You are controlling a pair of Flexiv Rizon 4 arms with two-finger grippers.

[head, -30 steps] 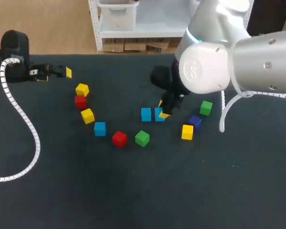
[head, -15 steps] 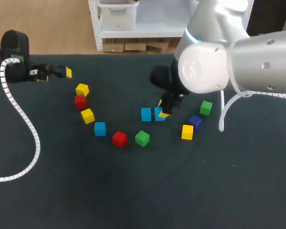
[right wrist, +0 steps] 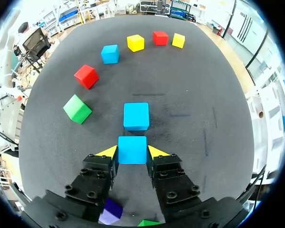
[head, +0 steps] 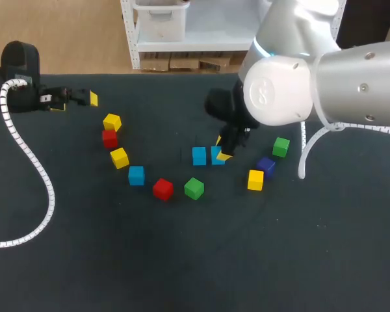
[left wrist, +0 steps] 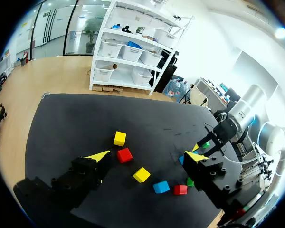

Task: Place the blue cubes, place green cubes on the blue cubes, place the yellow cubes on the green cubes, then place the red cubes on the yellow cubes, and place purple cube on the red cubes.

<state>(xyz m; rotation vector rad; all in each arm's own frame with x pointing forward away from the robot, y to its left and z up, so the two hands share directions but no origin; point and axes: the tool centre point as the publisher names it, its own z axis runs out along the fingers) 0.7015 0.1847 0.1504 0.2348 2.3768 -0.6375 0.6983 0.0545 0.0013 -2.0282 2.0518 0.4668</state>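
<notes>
Blue cube in the grip (right wrist: pixel 132 149): near the middle of the table (head: pixel 182 260), level with a second blue cube (right wrist: pixel 136 116) and just beside it, with a narrow gap between them.
Right gripper (head: pixel 221 149): both yellow-tipped fingers press against opposite sides of the blue cube in the grip, closed to its width.
Left gripper (left wrist: pixel 147 156): at the table's far left edge, fingers spread wide, nothing between them.
Third blue cube (head: pixel 136 175): in the curved row on the left, between the row's yellow cube (head: pixel 119 158) and a red cube (head: pixel 162 189).
Green cube (head: pixel 194 188): near that red cube, in front of the blue pair.
Second green cube (head: pixel 281 146): to the right of the right gripper, apart from the others.
Purple cube (head: pixel 266 166): near the second green cube; whether it touches the right-hand yellow cube (head: pixel 255 179) cannot be told.
Second red cube (head: pixel 109 138): at the row's far end, with the end yellow cube (head: pixel 112 122) just behind it.
</notes>
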